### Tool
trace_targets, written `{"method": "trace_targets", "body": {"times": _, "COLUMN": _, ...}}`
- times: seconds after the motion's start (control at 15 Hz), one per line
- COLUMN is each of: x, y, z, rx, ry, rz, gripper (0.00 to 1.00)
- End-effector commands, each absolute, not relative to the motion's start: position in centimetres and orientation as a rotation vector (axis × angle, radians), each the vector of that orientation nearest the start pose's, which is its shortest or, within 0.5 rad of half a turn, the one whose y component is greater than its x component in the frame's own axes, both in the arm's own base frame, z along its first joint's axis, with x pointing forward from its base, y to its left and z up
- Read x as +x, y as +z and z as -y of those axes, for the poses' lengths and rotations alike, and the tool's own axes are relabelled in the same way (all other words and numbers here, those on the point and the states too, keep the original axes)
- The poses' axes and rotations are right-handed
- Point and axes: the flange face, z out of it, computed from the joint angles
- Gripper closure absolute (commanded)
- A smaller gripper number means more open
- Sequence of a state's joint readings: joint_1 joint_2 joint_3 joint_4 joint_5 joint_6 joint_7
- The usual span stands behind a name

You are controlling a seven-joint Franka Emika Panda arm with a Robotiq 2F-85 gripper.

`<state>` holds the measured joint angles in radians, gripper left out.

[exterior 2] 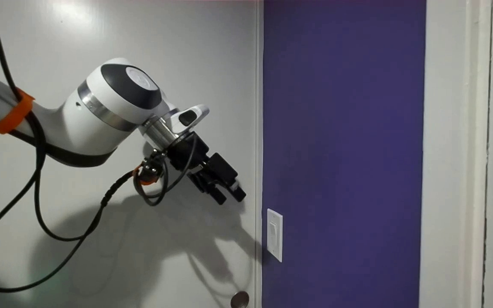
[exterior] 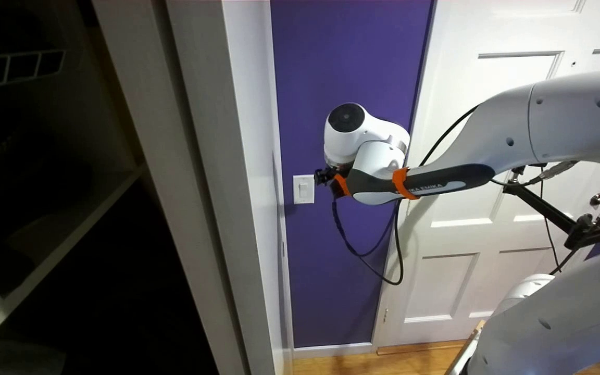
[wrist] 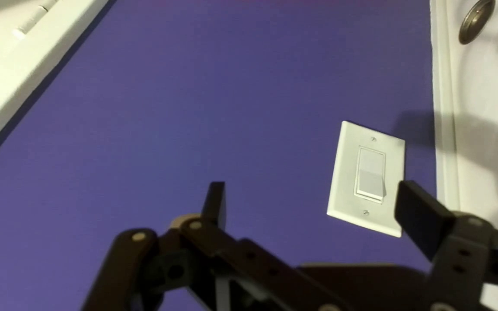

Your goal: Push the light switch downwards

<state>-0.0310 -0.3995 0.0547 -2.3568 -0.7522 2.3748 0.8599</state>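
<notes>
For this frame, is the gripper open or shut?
Open: in the wrist view, the gripper has its two fingers well apart.

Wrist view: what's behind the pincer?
Purple wall, the light switch and white trim; the picture-right finger of the pincer covers part of the switch's edge. What the pincer's body hides can't be seen.

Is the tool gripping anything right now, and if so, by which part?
Nothing is held. The tool stands open in the wrist view, and in an exterior view the light switch shows apart from it.
</notes>
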Motion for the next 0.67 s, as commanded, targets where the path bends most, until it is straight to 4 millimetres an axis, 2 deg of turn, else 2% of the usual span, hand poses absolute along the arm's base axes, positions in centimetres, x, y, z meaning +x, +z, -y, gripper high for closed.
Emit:
{"method": "trace_targets", "body": {"times": 0.0, "x": 43.8, "y": 53.9, "z": -0.8, "rx": -3.290, "ry": -1.106, "rz": -0.657, "gripper": 0.00}}
{"method": "trace_targets", "body": {"times": 0.33, "x": 42.0, "y": 54.5, "z": -1.0, "rx": -3.270, "ry": -1.130, "rz": -0.667, "gripper": 0.00}}
{"method": "trace_targets", "body": {"times": 0.4, "x": 43.5, "y": 54.3, "z": -1.0, "rx": -3.273, "ry": -1.140, "rz": -0.673, "gripper": 0.00}}
{"method": "trace_targets", "body": {"times": 0.6, "x": 43.3, "y": 54.3, "z": -1.1, "rx": -3.277, "ry": -1.145, "rz": -0.673, "gripper": 0.00}}
